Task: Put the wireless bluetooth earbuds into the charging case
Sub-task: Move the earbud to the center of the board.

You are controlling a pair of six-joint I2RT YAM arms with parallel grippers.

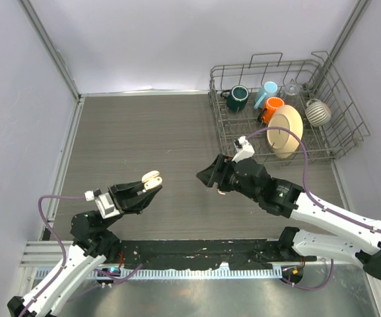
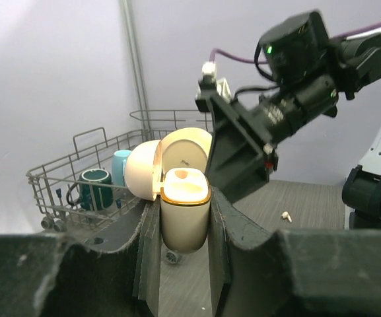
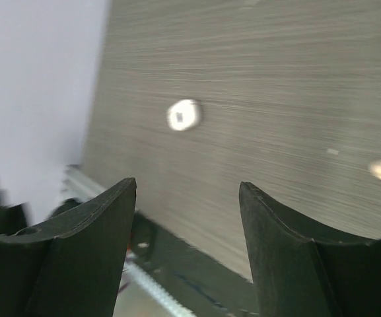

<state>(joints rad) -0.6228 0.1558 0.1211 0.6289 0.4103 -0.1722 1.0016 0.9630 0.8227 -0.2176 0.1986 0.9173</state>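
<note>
Left jaws pinch open charging case (image 2: 185, 218), right jaws spread; tiny earbud (image 2: 286, 215) on tabletop (image 2: 322, 197), right-wrist white blob (image 3: 183, 114) too blurred to name.

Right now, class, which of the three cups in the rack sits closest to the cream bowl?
The orange cup, just beside the cream bowl; the blue cup and green mug sit farther away.

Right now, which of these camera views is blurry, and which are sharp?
Right wrist view is smeared; its white blob on the table is unreadable. Left wrist view is crisp on the open charging case. Top view is sharp, evenly lit.
</note>
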